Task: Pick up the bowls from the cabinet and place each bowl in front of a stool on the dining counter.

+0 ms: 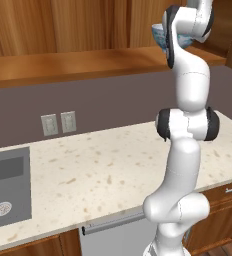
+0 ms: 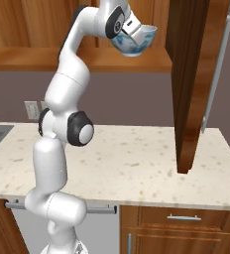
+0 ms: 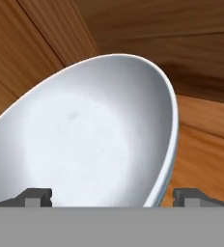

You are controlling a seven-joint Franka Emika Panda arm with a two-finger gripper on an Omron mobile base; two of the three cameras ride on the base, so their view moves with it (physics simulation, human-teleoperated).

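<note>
My tool (image 3: 111, 198) is up in the wall cabinet (image 2: 137, 57), fingers spread wide, straddling the near rim of the white bowl with blue-green pattern (image 2: 137, 42). One tip (image 3: 36, 197) is inside, the other outside; I can't tell contact. The bowl sits on the plank shelf. The open cabinet door (image 2: 194, 84) hangs close on my right. The speckled surface (image 1: 113, 170) lies below.

grey sink (image 1: 8, 187) left | two wall outlets (image 1: 58, 123) (side by side) | speckled counter (image 1: 113, 170)
</note>
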